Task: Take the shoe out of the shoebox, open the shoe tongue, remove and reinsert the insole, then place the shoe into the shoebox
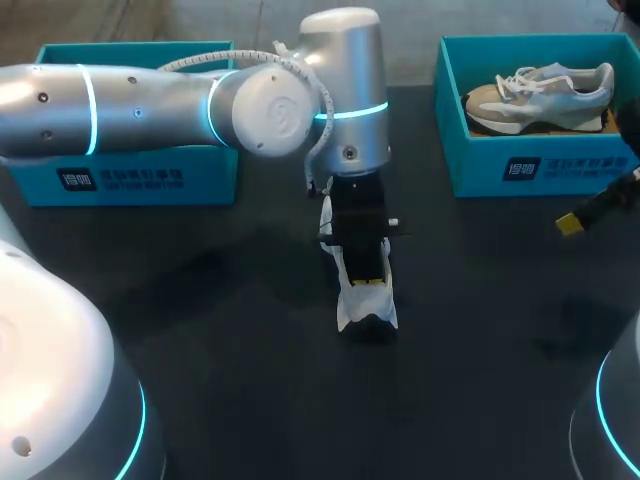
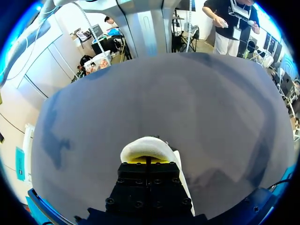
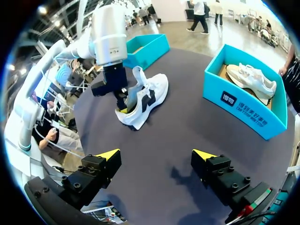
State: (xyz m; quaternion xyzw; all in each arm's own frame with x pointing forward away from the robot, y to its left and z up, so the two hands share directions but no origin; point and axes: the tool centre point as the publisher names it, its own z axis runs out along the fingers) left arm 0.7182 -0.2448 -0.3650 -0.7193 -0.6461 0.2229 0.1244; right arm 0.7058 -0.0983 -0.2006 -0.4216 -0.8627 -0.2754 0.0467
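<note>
A white shoe with black marks point(image 1: 366, 305) point(image 3: 146, 96) lies on the dark table near its middle, heel toward the front edge. My left gripper point(image 1: 368, 282) point(image 2: 146, 160) point(image 3: 123, 110) points down at a slant with its yellow tips shut inside the heel opening; the white heel rim point(image 2: 145, 146) curves around them. What the tips pinch is hidden. My right gripper point(image 3: 155, 153) hovers open and empty over the right of the table, well apart from the shoe; only one of its yellow fingertips point(image 1: 570, 225) shows in the head view.
A teal shoebox point(image 1: 520, 168) point(image 3: 243, 108) at the back right holds a grey and white shoe point(image 1: 540, 95) point(image 3: 251, 79). A second teal shoebox point(image 1: 130, 180) point(image 3: 147, 47) stands at the back left, partly behind my left arm point(image 1: 150, 105).
</note>
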